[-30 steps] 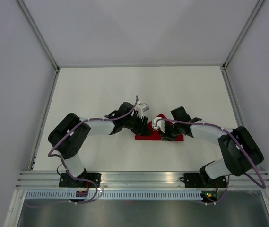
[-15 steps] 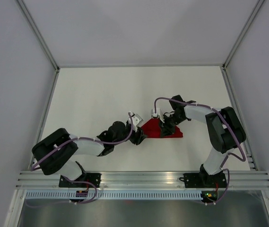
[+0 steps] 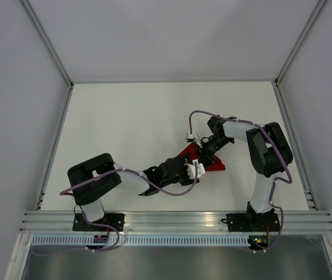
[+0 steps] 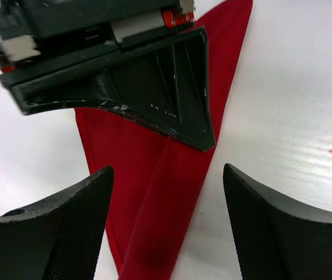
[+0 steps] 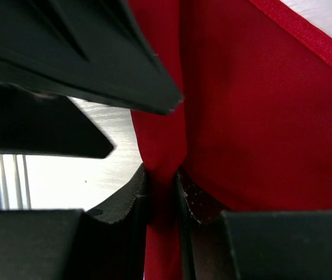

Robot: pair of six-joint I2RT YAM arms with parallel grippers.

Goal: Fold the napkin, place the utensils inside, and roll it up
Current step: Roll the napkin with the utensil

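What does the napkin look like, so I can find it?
On the white table, look right of the middle, where the left gripper and right gripper meet. The napkin lies there, folded to a point, the only shiny red cloth.

Shiny red napkin (image 3: 211, 164), folded into narrow triangle (one lengthwise crease), lying mostly flat

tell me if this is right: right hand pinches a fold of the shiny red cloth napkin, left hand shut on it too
No, the left hand is open over the shiny red cloth napkin, per the left wrist view. The right hand does pinch a fold.
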